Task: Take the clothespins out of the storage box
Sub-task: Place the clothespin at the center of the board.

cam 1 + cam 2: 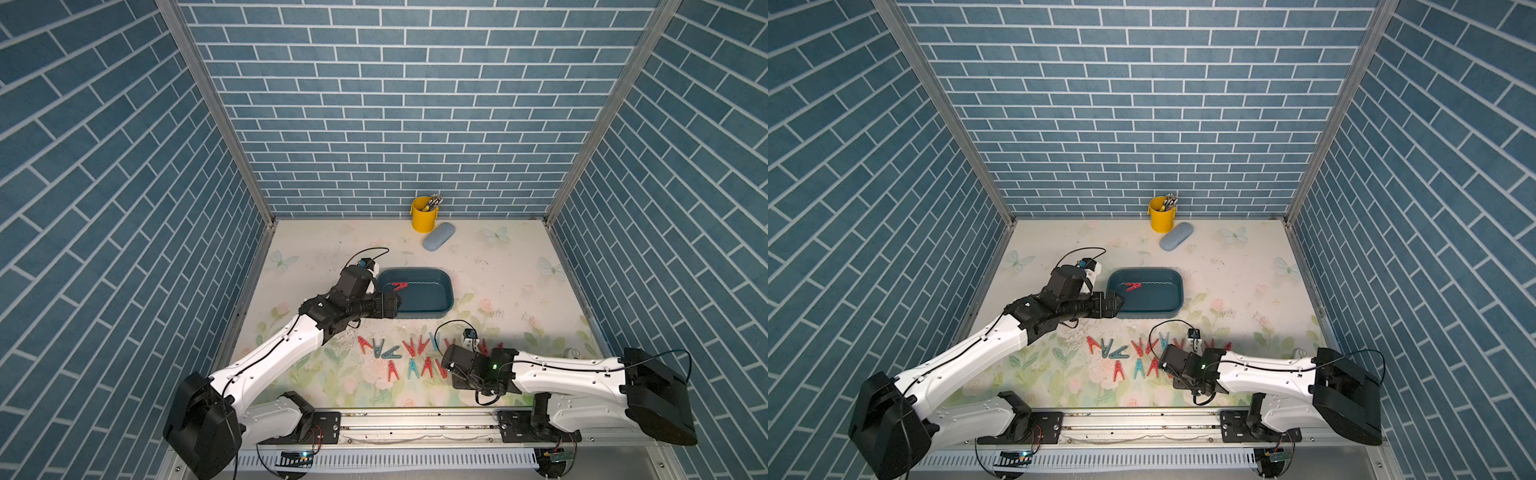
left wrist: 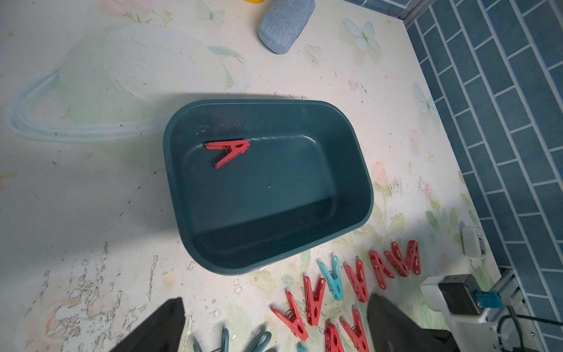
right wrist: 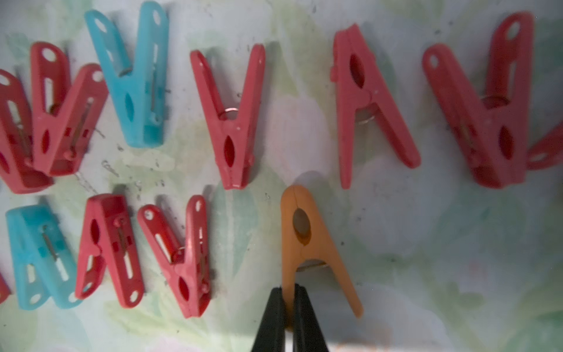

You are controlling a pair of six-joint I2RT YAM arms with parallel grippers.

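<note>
It looked to me like a robotics lab's test booth: blue brick-patterned wall panels (image 1: 374,104) stood framed by bare aluminium posts (image 1: 218,116) around a flower-printed table (image 1: 519,282), and a left arm (image 1: 266,353) and a right arm (image 1: 573,370) were mounted on a metal rail (image 1: 415,424) along its front edge.

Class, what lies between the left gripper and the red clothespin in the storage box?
Only bare floor of the storage box, shown in both top views.
</note>
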